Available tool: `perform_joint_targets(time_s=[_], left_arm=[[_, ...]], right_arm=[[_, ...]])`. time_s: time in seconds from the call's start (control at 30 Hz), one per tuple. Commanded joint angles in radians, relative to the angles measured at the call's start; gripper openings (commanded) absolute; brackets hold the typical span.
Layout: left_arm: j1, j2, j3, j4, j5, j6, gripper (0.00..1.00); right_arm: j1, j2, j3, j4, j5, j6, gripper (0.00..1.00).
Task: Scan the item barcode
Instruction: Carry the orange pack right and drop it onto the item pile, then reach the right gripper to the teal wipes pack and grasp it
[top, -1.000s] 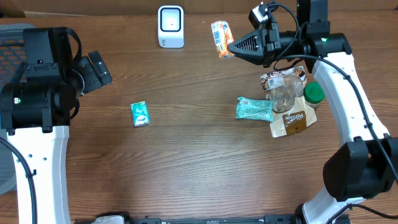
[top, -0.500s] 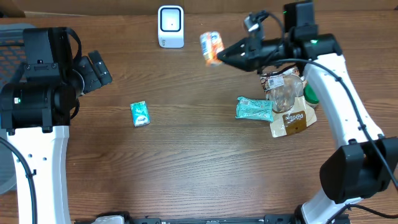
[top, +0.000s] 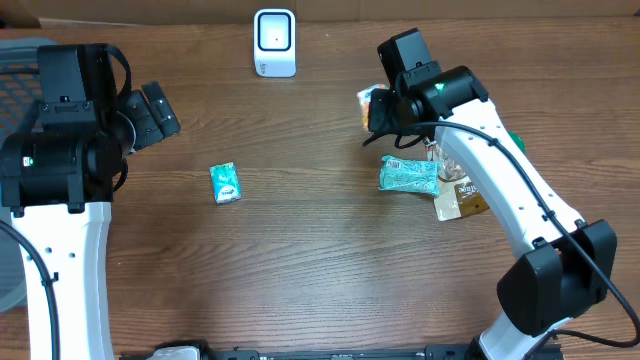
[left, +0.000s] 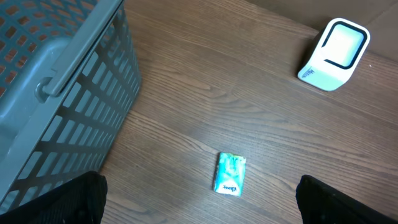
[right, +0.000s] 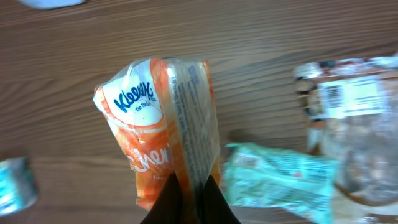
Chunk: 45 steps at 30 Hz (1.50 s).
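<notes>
**Inspector:** Nearest items?

**Observer:** A small teal pack (top: 226, 183) lies flat on the table (top: 300, 270), left of centre. The left gripper (top: 158, 112) hangs beyond it with its fingers released, spread wide and grasping nothing. A grey basket (left: 56, 81) stands at the left edge.

**Inspector:** Right side?

**Observer:** A teal pouch (top: 408, 174) lies touching a brown bag (top: 465, 198). A clear bag (right: 354, 124) is in the same heap.

**Inspector:** The item to scan?

**Observer:** It is an orange pack (right: 161, 124). The right gripper (right: 191, 202) is clenched on its lower edge and holds it off the table, just beyond the pouch. I cannot tell which way the barcode faces.

**Inspector:** The scanner?

**Observer:** The white scanner (top: 274, 42) stands upright at the far edge, left of the orange pack and well apart from it.
</notes>
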<state>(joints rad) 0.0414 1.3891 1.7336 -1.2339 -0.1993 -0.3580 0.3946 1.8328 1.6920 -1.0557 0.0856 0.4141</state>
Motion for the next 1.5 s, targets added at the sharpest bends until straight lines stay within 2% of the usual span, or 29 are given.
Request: perform_joint_targets(time_s=[0.0, 0.3, 0.53, 0.6, 0.67, 0.77, 0.9, 1.0, 1.1, 1.27, 1.47], left_arm=[[0.004, -0.009, 0.008, 0.003, -0.011, 0.022, 0.99], [0.004, -0.009, 0.008, 0.003, -0.011, 0.022, 1.00], [0.004, -0.009, 0.008, 0.003, -0.011, 0.022, 1.00], [0.004, -0.009, 0.008, 0.003, -0.011, 0.022, 0.99], [0.004, -0.009, 0.008, 0.003, -0.011, 0.022, 1.00], [0.004, -0.009, 0.008, 0.003, -0.011, 0.022, 1.00], [0.004, -0.009, 0.008, 0.003, -0.011, 0.022, 1.00], [0.004, -0.009, 0.008, 0.003, -0.011, 0.022, 1.00], [0.004, -0.009, 0.008, 0.004, -0.011, 0.022, 1.00], [0.004, -0.009, 0.008, 0.003, -0.011, 0.022, 0.99], [0.004, -0.009, 0.008, 0.003, -0.011, 0.022, 1.00]], right_arm=[[-0.011, 0.052, 0.002, -0.005, 0.121, -0.007, 0.04], [-0.018, 0.182, 0.002, 0.022, 0.123, 0.024, 0.04], [-0.089, 0.293, 0.002, 0.025, 0.056, 0.092, 0.04], [-0.118, 0.305, 0.002, 0.014, 0.024, 0.090, 0.19], [-0.127, 0.305, 0.003, 0.003, 0.023, 0.080, 0.29], [-0.133, 0.305, 0.012, -0.010, -0.031, 0.026, 0.35], [-0.134, 0.301, 0.117, -0.074, -0.237, -0.078, 0.41], [-0.101, 0.301, 0.191, -0.072, -0.389, -0.109, 0.43], [-0.033, 0.302, 0.200, 0.005, -0.463, -0.102, 0.49], [0.125, 0.340, 0.180, 0.183, -0.465, 0.005, 0.49], [0.269, 0.428, 0.179, 0.319, -0.462, 0.089, 0.45]])
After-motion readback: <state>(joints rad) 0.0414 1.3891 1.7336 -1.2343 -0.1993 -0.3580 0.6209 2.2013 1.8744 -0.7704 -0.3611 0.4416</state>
